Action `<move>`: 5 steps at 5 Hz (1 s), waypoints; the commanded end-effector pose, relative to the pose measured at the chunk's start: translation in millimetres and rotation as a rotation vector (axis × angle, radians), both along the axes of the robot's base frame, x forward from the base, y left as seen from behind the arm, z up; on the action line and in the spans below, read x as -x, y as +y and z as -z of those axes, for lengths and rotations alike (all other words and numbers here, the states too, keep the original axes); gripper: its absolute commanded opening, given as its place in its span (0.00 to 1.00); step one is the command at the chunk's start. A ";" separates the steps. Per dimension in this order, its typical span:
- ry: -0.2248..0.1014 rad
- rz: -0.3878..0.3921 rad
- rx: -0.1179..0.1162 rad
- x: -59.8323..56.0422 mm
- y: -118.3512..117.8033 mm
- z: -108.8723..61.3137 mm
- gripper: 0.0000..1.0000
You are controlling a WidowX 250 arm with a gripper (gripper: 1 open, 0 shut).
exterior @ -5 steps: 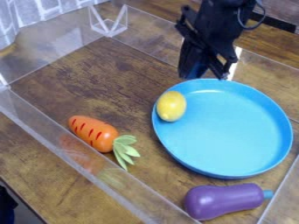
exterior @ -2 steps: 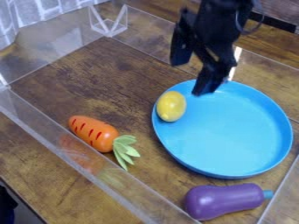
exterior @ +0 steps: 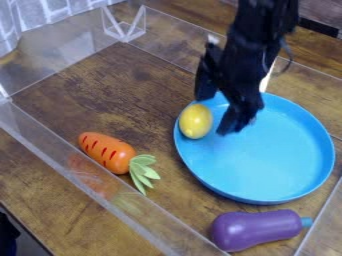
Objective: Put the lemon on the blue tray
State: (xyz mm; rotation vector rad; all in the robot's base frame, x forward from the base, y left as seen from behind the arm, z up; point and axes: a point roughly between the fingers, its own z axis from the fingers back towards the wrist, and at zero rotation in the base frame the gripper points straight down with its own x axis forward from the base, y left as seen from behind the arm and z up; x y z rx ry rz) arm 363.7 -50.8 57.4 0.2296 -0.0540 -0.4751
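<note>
Yellow and smooth, the lemon (exterior: 197, 121) lies at the left rim of the blue tray (exterior: 274, 155), resting on its edge. The black gripper (exterior: 222, 110) hangs over it, pointing steeply down with its fingers spread wide, one just behind the lemon and the other just beside its right side over the tray. It holds nothing; whether a finger touches the lemon is unclear. A carrot (exterior: 107, 151) lies on the wooden table (exterior: 80, 100), an eggplant (exterior: 254, 229) near the front.
</note>
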 end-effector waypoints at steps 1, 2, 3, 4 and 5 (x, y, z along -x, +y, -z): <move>-0.031 -0.014 0.005 -5.3 4.1 0.6 1.00; -0.021 -0.020 0.002 -5.9 5.1 11.7 1.00; -0.014 -0.031 0.001 -7.1 5.5 16.9 0.00; -0.015 -0.028 -0.008 -7.1 6.0 10.7 0.00; -0.017 -0.016 -0.008 -7.4 2.7 8.7 0.00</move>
